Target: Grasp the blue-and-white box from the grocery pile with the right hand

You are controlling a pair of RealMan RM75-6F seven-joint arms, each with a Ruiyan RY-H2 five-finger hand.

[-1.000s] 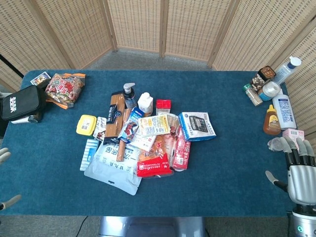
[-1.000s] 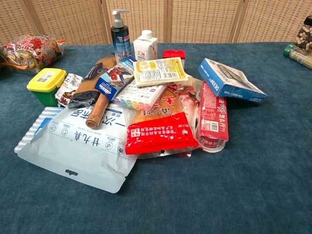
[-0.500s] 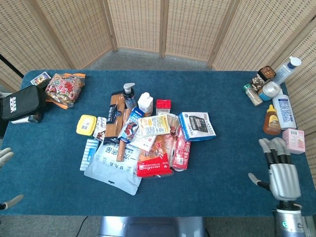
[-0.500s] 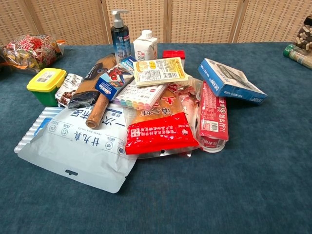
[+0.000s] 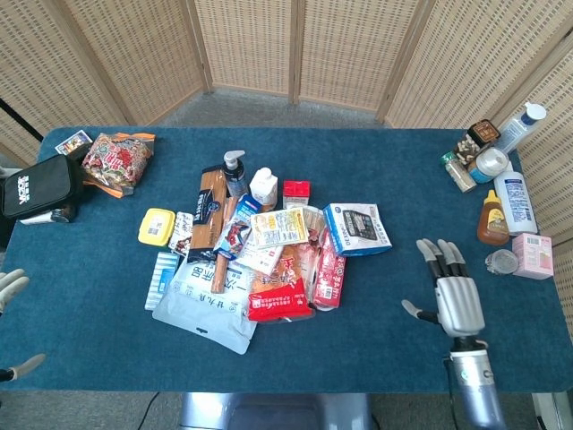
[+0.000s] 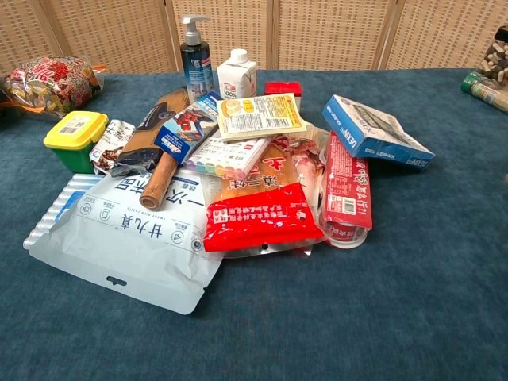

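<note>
Box: blue-and-white box (image 5: 357,228) tilts on pile's right edge, reachable.
Hand: my right hand (image 5: 454,296), fingers apart, empty, nearby.

Bare cloth separates right hand (image 5: 455,296) from blue-and-white box (image 5: 357,228) — red packet (image 5: 329,273) crowds its left.

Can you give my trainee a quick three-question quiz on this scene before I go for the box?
1. True or false: the right hand already holds the blue-and-white box.
2. Which item stands at the pile's far edge beside the pump bottle? A) white carton B) honey bottle C) yellow tub
3. Fill in: the box leans on the pile's ____ side, as the head view shows it.

Key:
1. False. The hand is open above the bare blue tablecloth, apart from the box.
2. A, the white carton.
3. Right.
</note>
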